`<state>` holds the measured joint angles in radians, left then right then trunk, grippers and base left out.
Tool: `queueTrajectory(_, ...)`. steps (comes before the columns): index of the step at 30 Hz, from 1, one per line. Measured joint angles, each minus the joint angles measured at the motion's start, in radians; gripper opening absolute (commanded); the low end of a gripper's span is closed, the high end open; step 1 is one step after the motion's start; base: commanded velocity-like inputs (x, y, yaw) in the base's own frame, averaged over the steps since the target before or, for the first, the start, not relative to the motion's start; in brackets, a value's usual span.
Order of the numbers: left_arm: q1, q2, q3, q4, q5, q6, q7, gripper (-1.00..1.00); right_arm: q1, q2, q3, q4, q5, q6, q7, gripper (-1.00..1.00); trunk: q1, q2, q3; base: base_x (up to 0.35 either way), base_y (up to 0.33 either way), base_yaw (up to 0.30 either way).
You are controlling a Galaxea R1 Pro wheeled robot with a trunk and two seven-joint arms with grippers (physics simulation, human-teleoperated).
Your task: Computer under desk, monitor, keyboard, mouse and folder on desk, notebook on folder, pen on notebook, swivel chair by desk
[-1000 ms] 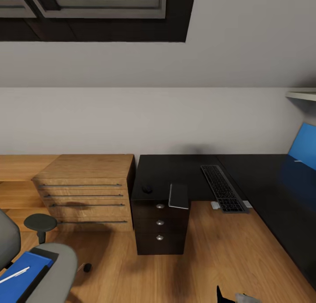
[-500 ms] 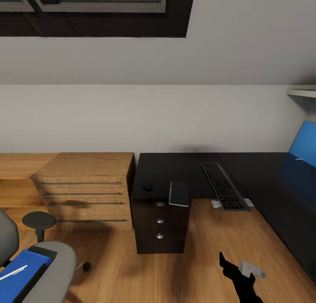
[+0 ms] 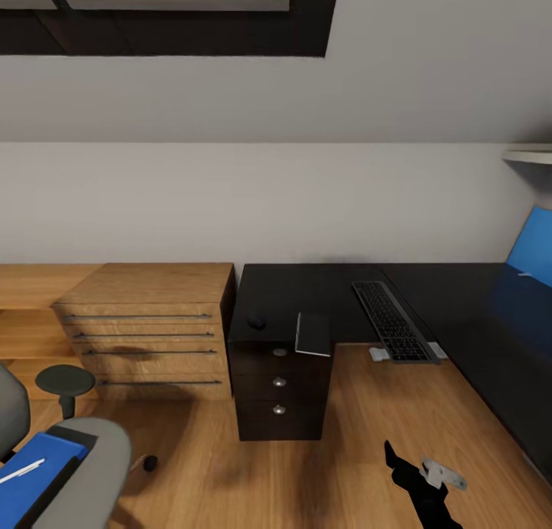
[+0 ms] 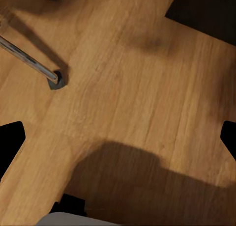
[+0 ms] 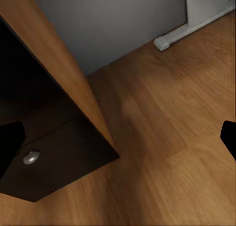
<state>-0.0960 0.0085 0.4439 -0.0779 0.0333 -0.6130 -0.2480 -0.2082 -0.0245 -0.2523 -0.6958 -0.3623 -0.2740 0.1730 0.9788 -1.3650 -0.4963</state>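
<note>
Black desk (image 3: 322, 295) against the grey wall, running off along the right side, blue-screened monitor at the far right edge. Keyboard (image 3: 391, 322) flat on the desk top, angled, its near end over the inner edge, with two small white pieces just beside that end. Small dark round mouse (image 3: 257, 323) on the top above the black drawers (image 3: 279, 395), three silver knobs in a column; a thin grey slab (image 3: 314, 334) tilted just right of the mouse, overhanging the front. Light wooden drawer unit (image 3: 149, 330) touching the desk's left side. Chair (image 3: 69, 460) at the lower left corner, grey seat and black armrest (image 3: 66, 379) cut off by the frame; blue folder (image 3: 34, 479) flat on the seat, white pen (image 3: 19, 471) on top of it. Right gripper (image 3: 422, 479) low over the wooden floor (image 3: 360, 429), near the desk, holding nothing; whether apart or closed, cannot tell from the head. Right wrist: dark fingertips (image 5: 10, 142) at opposite edges, wide apart, empty, a drawer knob (image 5: 31, 157) and floor between. Left wrist: fingertips (image 4: 11, 142) likewise spread wide, empty, over bare floor beside a chrome chair leg (image 4: 29, 61).
</note>
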Motion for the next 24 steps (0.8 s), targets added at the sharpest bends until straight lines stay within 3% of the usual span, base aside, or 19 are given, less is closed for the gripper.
queueTrajectory(4, 0.000, -0.002, 0.000, -0.013, 0.000, 0.032, 0.000, 1.00, 0.000, -0.019, -0.018, -0.016, -0.032, 0.044, -0.001, 1.00, 0.015, -0.028, -0.013, 0.000, 0.000, 0.000)
queueTrajectory(7, 0.000, -0.006, 0.000, -0.024, 0.000, 0.065, -0.001, 1.00, -0.001, -0.035, -0.041, -0.045, -0.103, 0.127, 0.001, 1.00, 0.027, -0.049, -0.022, 0.000, 0.000, 0.000)
queueTrajectory(13, 0.000, -0.010, -0.001, -0.056, 0.000, 0.091, 0.000, 1.00, -0.003, -0.091, -0.057, -0.139, -0.307, 0.321, 0.004, 1.00, 0.050, -0.091, -0.041, 0.000, 0.000, 0.000)
queueTrajectory(14, 0.000, -0.013, -0.002, -0.071, 0.000, 0.093, 0.000, 1.00, -0.005, -0.106, -0.057, -0.163, -0.361, 0.370, 0.005, 1.00, 0.054, -0.098, -0.044, 0.000, 0.000, 0.000)
queueTrajectory(16, 0.000, -0.017, -0.002, -0.090, 0.000, 0.096, 0.001, 1.00, -0.006, -0.123, -0.058, -0.186, -0.418, 0.423, 0.006, 1.00, 0.061, -0.112, -0.050, 0.000, 0.000, 0.000)
queueTrajectory(17, 0.000, -0.023, -0.003, -0.112, -0.001, 0.104, 0.002, 1.00, -0.007, -0.139, -0.059, -0.204, -0.471, 0.469, 0.007, 1.00, 0.065, -0.119, -0.053, 0.000, 0.000, 0.000)
queueTrajectory(19, 0.000, -0.030, -0.003, -0.137, -0.002, 0.124, 0.004, 1.00, -0.008, -0.157, -0.059, -0.221, -0.524, 0.509, 0.007, 1.00, 0.073, -0.133, -0.060, 0.000, 0.000, 0.000)
queueTrajectory(20, 0.000, -0.037, -0.004, -0.166, -0.003, 0.154, 0.007, 1.00, -0.008, -0.172, -0.059, -0.233, -0.571, 0.537, 0.008, 1.00, 0.077, -0.140, -0.063, 0.000, 0.000, 0.000)
queueTrajectory(24, 0.000, -0.059, -0.008, -0.275, -0.004, 0.265, 0.010, 1.00, -0.009, -0.200, -0.060, -0.249, -0.664, 0.573, 0.009, 1.00, 0.092, -0.168, -0.075, 0.000, 0.000, 0.000)
